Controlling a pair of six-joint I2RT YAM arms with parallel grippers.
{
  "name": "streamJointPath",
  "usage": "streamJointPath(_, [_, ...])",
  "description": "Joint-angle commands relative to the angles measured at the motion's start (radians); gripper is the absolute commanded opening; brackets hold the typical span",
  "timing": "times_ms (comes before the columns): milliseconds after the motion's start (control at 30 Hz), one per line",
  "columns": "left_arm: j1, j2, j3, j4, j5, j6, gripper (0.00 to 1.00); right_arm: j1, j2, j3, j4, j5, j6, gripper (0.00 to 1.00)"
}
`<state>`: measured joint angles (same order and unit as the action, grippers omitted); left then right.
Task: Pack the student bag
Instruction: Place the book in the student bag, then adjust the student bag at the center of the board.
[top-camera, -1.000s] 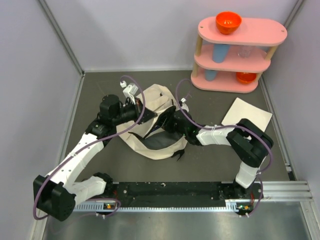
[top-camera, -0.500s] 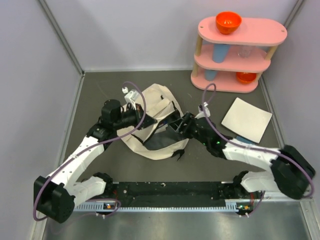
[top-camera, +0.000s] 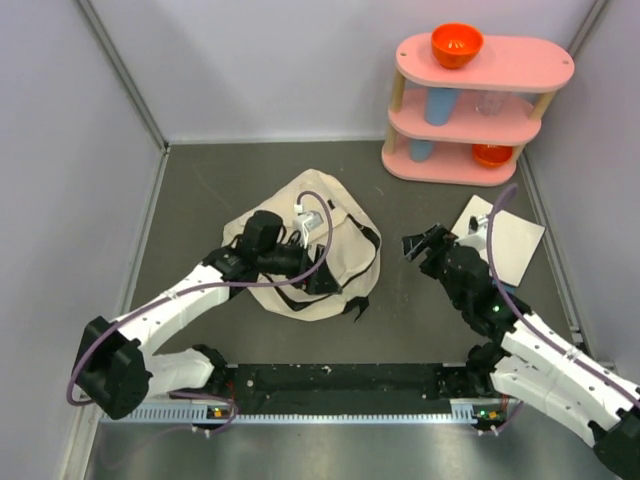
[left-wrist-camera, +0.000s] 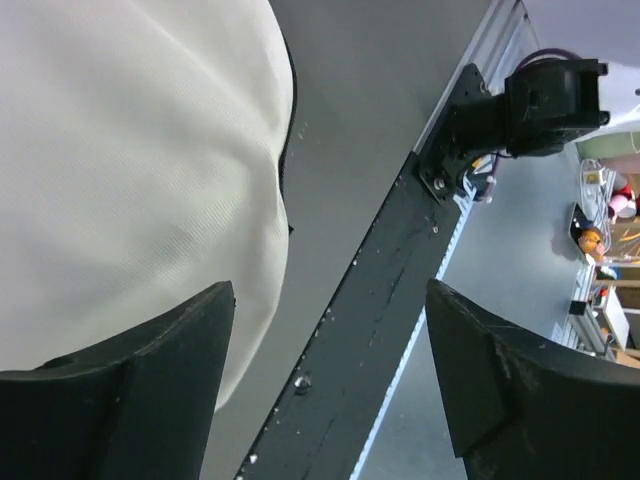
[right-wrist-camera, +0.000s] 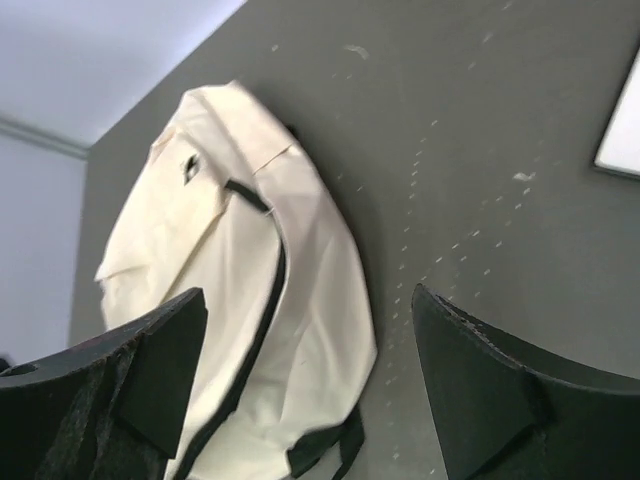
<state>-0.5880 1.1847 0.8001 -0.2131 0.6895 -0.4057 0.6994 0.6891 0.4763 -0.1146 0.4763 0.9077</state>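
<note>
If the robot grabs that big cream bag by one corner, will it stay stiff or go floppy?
Probably floppy: the student bag lies slumped and creased, so it would likely sag. It sits flat, so it shouldn't roll. Its loose black straps might dangle or snag.

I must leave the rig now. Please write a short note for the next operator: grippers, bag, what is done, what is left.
Left gripper: open, empty, over the bag.
Right gripper: open, empty, right of the bag, near the white sheet.
Bag: lies slumped mid-table; contents not visible.
Done: cannot tell what is packed.
Left: the sheet lies outside the bag; probably it goes in next.
</note>
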Motion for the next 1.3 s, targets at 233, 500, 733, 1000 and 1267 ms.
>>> streamJointPath(233, [0.043, -0.399, -0.058, -0.16, -0.657, -0.108, 0.99, -0.25, 0.438, 0.364, -0.036, -0.471, -0.237, 0.87])
streamJointPath(500, [0.162, -0.468, -0.258, -0.22, -0.61, -0.317, 0.99, -0.278, 0.854, 0.671, -0.092, -0.798, -0.437, 0.9])
streamJointPath(733, [0.177, -0.622, -0.478, -0.143, -0.585, -0.496, 0.99, -0.304, 1.119, 0.849, -0.122, -0.798, -0.487, 0.91])
streamJointPath(1000, [0.186, -0.613, -0.697, 0.264, -0.435, -0.616, 0.99, -0.353, 1.285, 0.909, -0.046, -0.961, -0.429, 0.91])
streamJointPath(1267, [0.198, -0.326, -0.658, 0.466, -0.392, -0.578, 0.9, -0.36, 1.274, 0.686, 0.258, -1.171, -0.253, 0.61])
